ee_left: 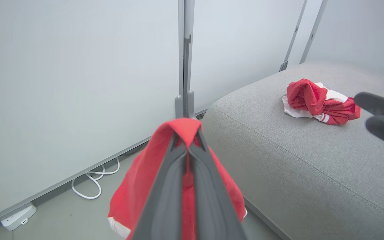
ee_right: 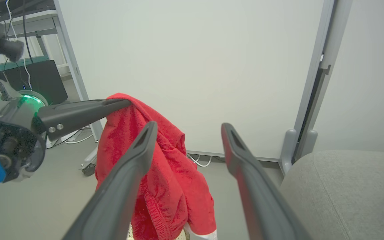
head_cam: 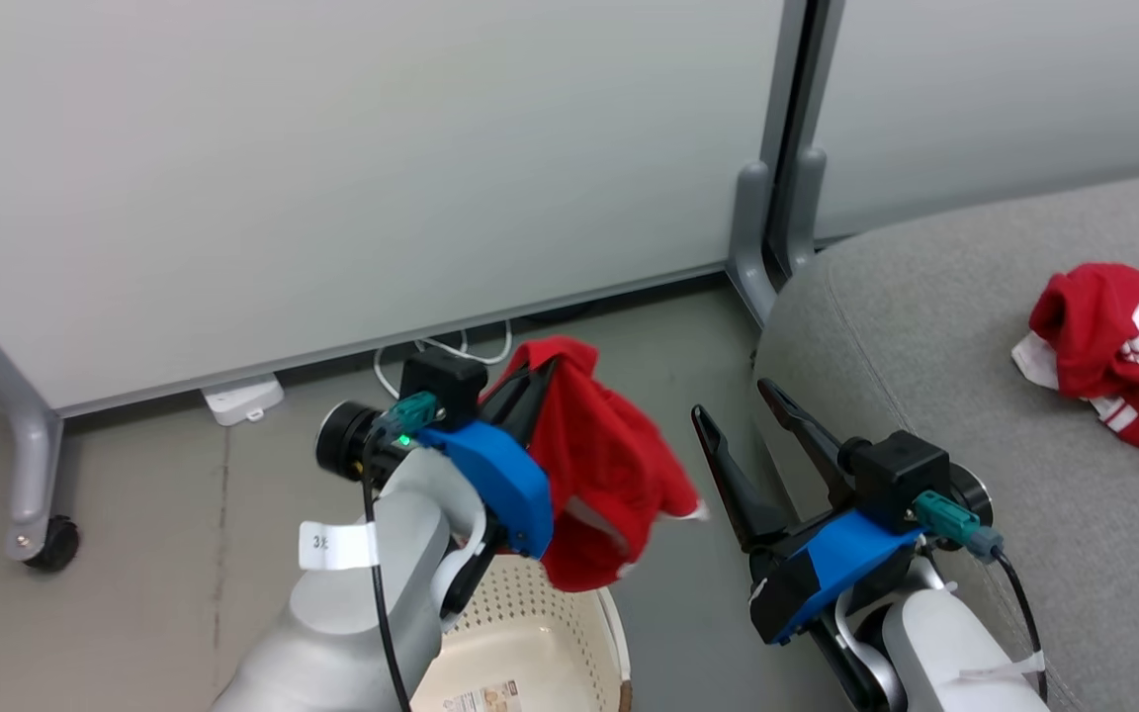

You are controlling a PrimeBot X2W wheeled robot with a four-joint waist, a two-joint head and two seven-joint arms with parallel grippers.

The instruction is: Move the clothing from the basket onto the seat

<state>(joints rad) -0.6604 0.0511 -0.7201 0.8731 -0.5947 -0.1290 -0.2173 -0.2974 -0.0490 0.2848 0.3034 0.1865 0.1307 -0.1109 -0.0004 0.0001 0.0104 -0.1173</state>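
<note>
Your left gripper (head_cam: 536,372) clamps one red garment (head_cam: 601,475) above the rim of the basket (head_cam: 569,618). Your right gripper (head_cam: 730,400) gapes wide, empty, beside the edge of the seat (head_cam: 925,326); the other garment (head_cam: 1113,341) lies further in.

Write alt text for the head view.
The left gripper, shut on a red garment, holds it above the basket. The right gripper is open and empty beside the grey seat, where a second red-and-white garment lies.
</note>
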